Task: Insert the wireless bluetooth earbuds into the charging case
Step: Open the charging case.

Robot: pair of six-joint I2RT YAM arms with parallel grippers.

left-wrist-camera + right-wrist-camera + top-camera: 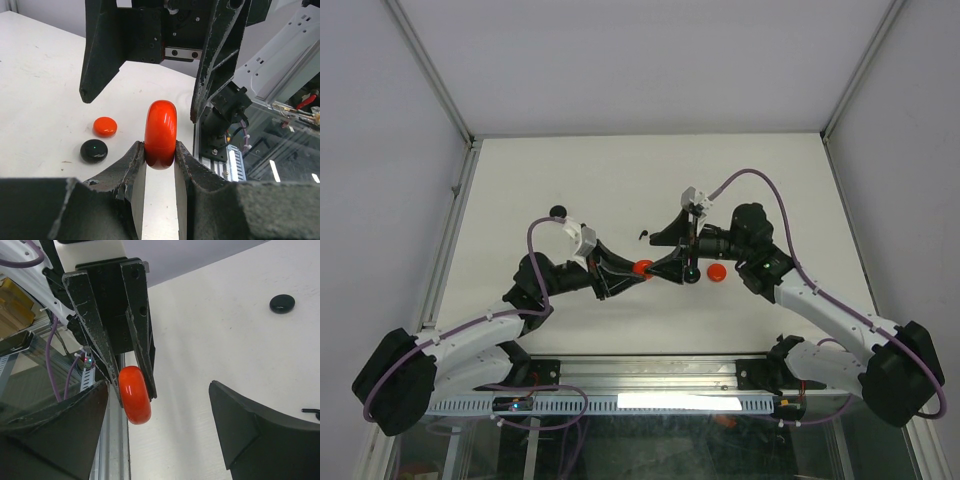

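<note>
Centrally, left gripper (160, 147) clamps red case (160, 131) edgewise; right gripper (157, 386) gapes. Left wrist view, not right, shows red disc (105, 126) beside black disc (94, 150).

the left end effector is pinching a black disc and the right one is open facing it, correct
No: the left end effector pinches a red disc, not a black one, as the left wrist view shows. The right end effector is indeed open, facing it.

Glossy red charging case (160, 134) on edge in left pincer (160, 151)
</note>
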